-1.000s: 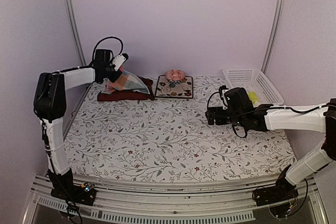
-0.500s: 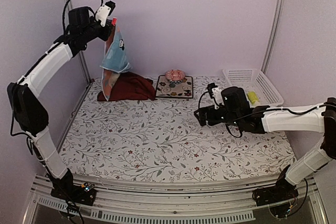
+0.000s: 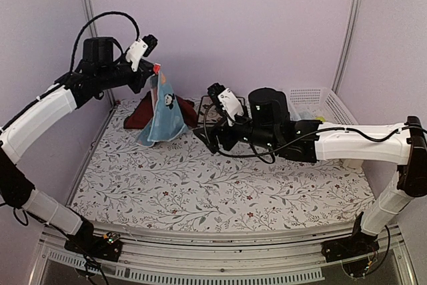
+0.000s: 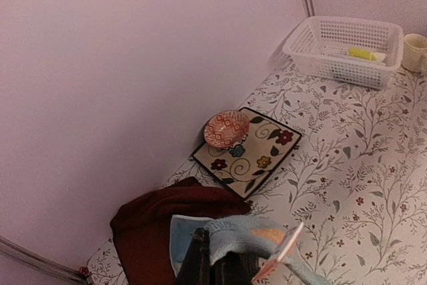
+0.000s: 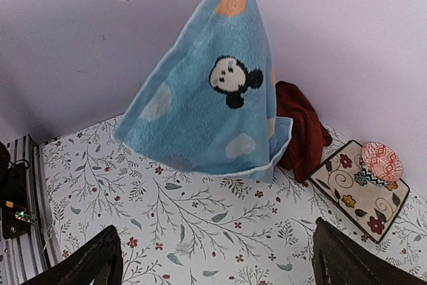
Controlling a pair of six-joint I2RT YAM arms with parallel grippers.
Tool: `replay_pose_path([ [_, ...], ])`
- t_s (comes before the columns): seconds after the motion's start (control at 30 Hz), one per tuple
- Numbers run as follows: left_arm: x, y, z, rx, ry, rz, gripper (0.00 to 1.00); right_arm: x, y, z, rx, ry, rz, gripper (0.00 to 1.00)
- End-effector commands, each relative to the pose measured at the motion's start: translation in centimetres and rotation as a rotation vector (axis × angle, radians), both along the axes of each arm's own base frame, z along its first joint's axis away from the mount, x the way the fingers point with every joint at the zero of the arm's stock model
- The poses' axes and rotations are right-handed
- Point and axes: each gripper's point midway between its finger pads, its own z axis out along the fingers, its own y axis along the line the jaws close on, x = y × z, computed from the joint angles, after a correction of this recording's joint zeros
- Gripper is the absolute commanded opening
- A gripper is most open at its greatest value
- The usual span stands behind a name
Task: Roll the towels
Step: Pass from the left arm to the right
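no readable text, labels or numbers

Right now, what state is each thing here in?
left pincer, shut on the blue towel's corner
blue towel, unrolled, hanging from the left pincer
dark red towel, unrolled, a crumpled heap on the table
right pincer, open, empty
bowl, upright on the floral mat
basket, upright, holding a yellow item
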Motion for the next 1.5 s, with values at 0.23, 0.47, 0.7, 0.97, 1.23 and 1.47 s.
replay_pose_path([
  [0.23,-8.2,-6.2,-9.1,-0.010,0.192,-0.253,0.00,-3.2,1.3,0.2,0.044,-0.012,0.004,0.99],
  [0.47,-9.2,-8.2,-12.2,-0.030,0.272,-0.267,0.00,-2.4,2.3,-3.1,-0.056,-0.115,-0.183,0.99],
  [0.7,-9.9,-9.6,-14.1,-0.013,0.309,-0.281,0.00,-0.7,3.7,-4.2,-0.098,-0.187,-0.333,0.95],
  [0.97,-10.5,-10.3,-14.3,-0.027,0.322,-0.309,0.00,0.4,3.6,-4.7,-0.107,-0.218,-0.419,0.77],
  [1.23,-11.2,-11.0,-14.7,-0.024,0.340,-0.363,0.00,0.2,3.3,-4.9,-0.117,-0.228,-0.411,0.33],
  [1.47,-11.8,-11.6,-14.7,-0.029,0.353,-0.403,0.00,-0.8,3.9,-4.6,-0.096,-0.221,-0.321,0.28],
])
